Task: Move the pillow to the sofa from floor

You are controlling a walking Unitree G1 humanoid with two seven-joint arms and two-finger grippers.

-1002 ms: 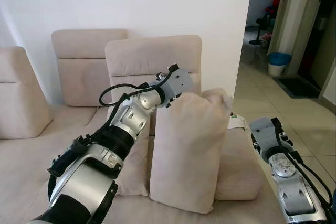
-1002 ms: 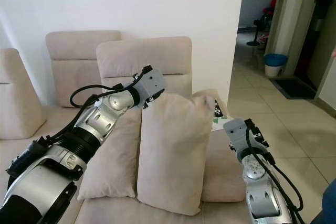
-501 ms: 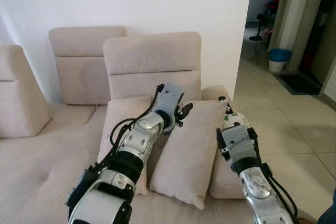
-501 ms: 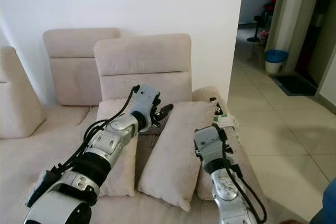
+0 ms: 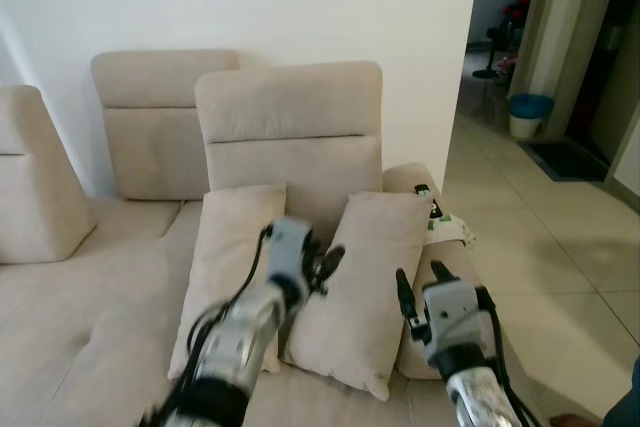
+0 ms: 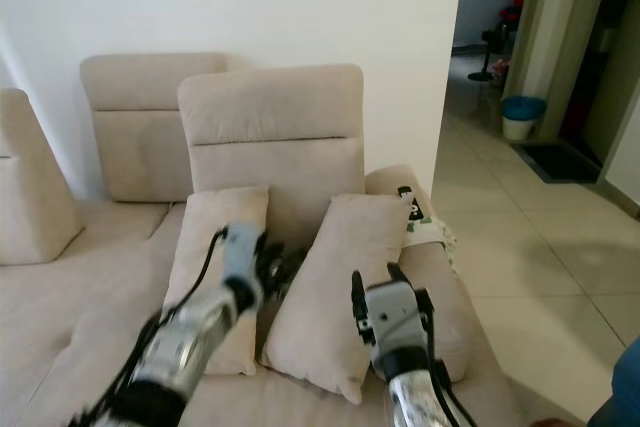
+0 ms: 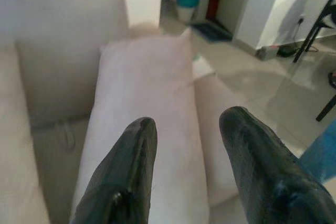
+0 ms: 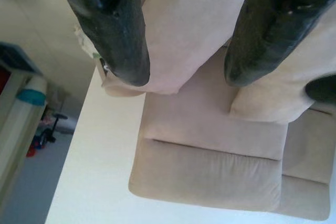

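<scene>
Since the beige fabric pillow (image 5: 368,282) already leans on the seat of the beige fabric sofa (image 5: 290,122), with its top against the backrest and beside the right armrest, the task looks nearly complete. Its long axis runs from the near seat edge up and away, slightly tilted to the right. It lies between the two grippers and just ahead of both. The left gripper (image 5: 322,265) is at its left edge, blurred, with its fingers spread and nothing held. The right gripper (image 5: 420,292) is near its right edge, fingers also apart and empty. In the left wrist view the pillow lies straight beyond the open fingers (image 7: 128,169). I judge the left arm slightly nearer to it.

I count two pillows: this one and a second beige pillow (image 5: 228,257) on its left, leaning on the same backrest. Two grippers, one sofa. On the far right tiled floor one blue bucket (image 5: 530,117) stands.
</scene>
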